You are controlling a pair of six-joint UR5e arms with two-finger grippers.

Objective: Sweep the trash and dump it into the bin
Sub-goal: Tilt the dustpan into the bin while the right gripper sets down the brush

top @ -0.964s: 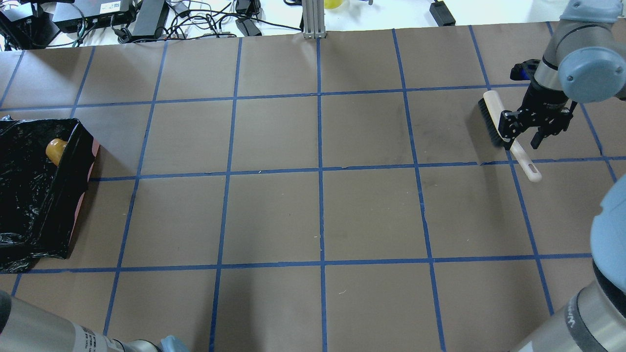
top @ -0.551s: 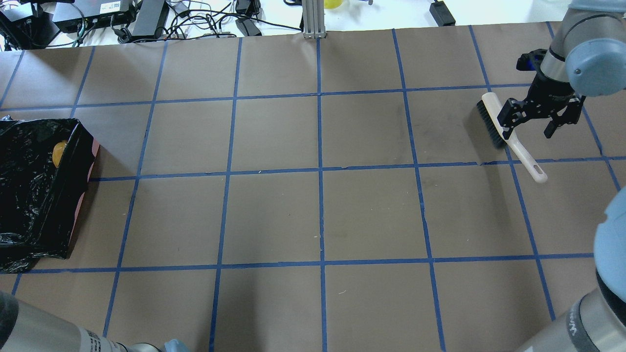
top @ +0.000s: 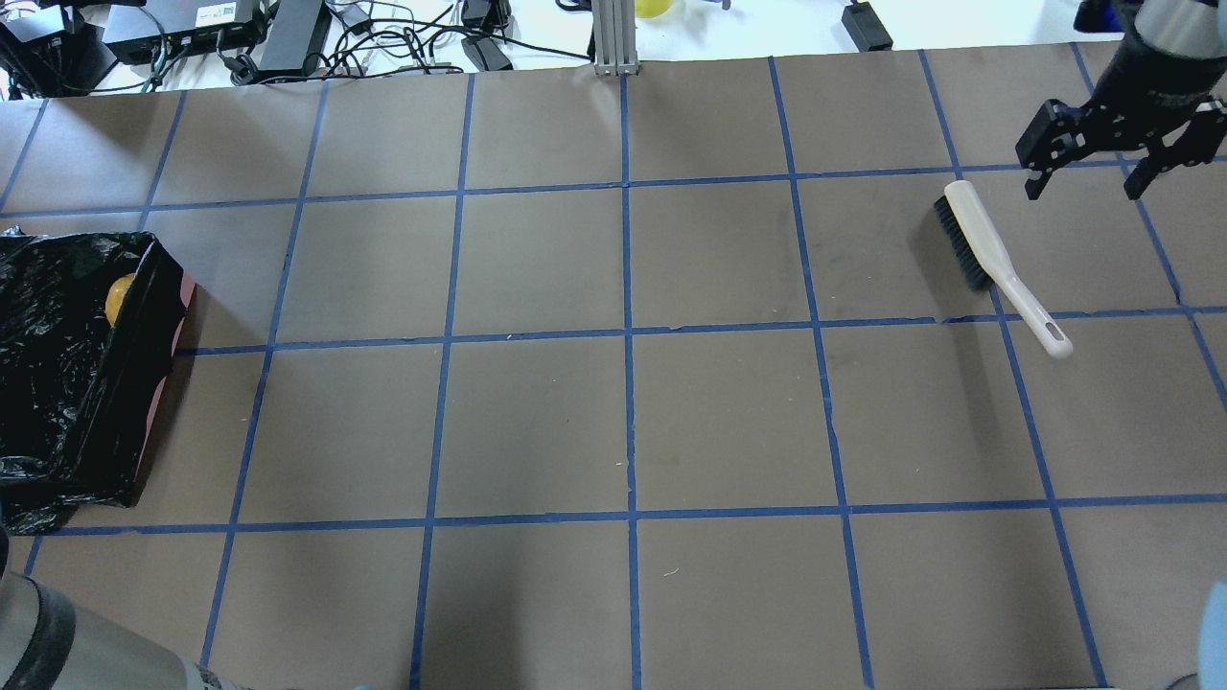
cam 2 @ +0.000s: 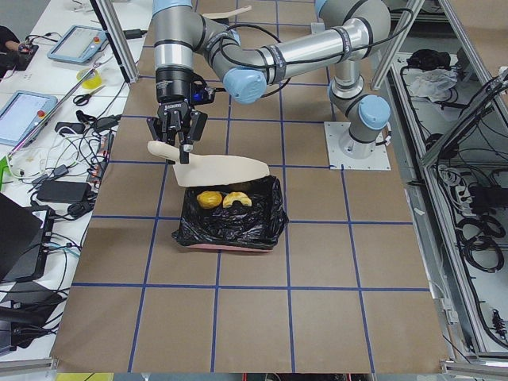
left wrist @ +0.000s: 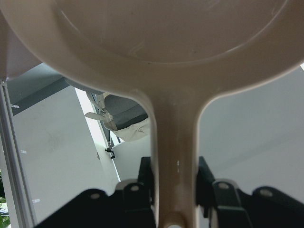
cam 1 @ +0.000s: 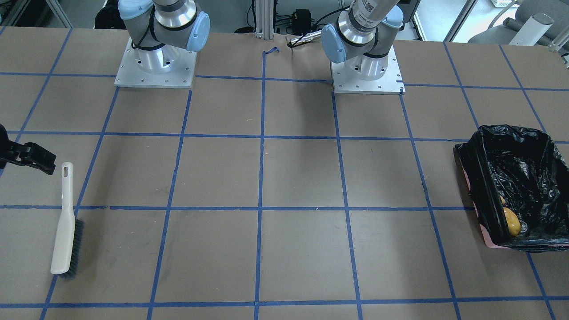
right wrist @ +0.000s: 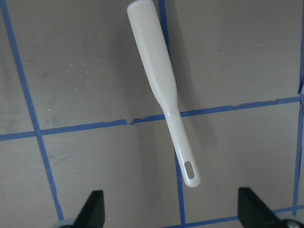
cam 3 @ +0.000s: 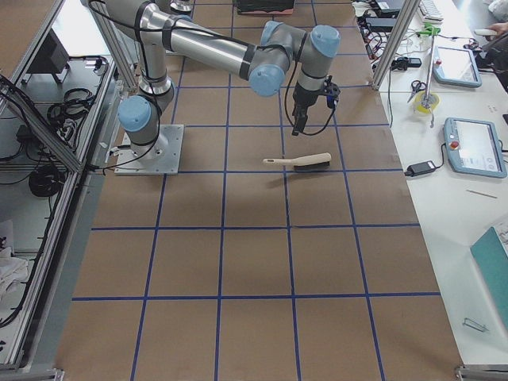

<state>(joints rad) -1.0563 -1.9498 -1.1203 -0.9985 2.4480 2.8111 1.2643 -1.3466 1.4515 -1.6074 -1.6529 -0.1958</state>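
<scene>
The left hand (left wrist: 175, 187) is clamped on the narrow handle of the beige dustpan (cam 2: 218, 168), a finger on each side of the neck. It holds the pan high above the table, well clear of the bin (top: 115, 402). The pan looks like light, stiff, smooth plastic. A grip low on the handle, as here, seems right, though a slick handle could twist if the pan is tipped fast.

In the bin, a potato-like piece (cam 1: 511, 222) lies against the black liner, with a second yellowish piece (cam 2: 236, 199) beside it (a third I cannot make out). These bits should be light and firm, and apt to roll or slide. They are better carried on the pan than pinched. The liner is thin and crinkly, so the bin would likely shift if nudged.

Well apart, at the other end of the tabletop (top: 537, 422), the right hand (top: 1083, 187) hangs with its fingers spread wide and holds nothing. The brush (top: 968, 240) lies flat below it, its slim handle (right wrist: 178, 142) the obvious place to grasp.
</scene>
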